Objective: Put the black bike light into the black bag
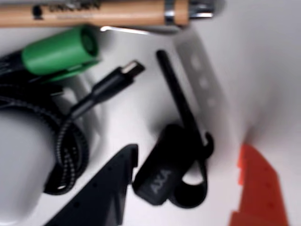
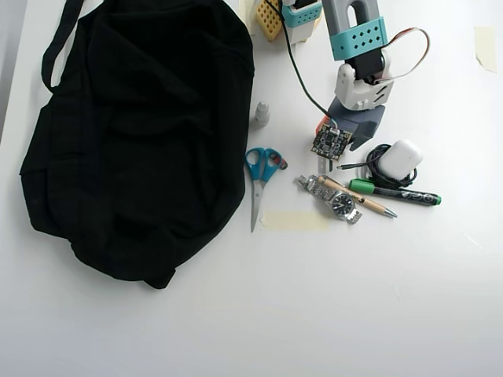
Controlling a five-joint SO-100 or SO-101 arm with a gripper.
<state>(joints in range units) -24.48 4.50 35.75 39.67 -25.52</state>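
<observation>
The black bike light (image 1: 162, 174), marked AXA, lies flat between the spread fingers (image 1: 101, 188), strap curling outward. The black bag (image 2: 134, 133) slumps well apart.

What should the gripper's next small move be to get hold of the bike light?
Probably lower straight down and close. In the wrist view the bike light lies flat between the black finger and the orange finger, jaws open. It sits nearer the black one, so a slight shift to centre it may help. The cable lies close by.

Scissors (image 2: 260, 181) right of bag (image 2: 134, 133) — watch (image 2: 334, 199) beyond
</observation>
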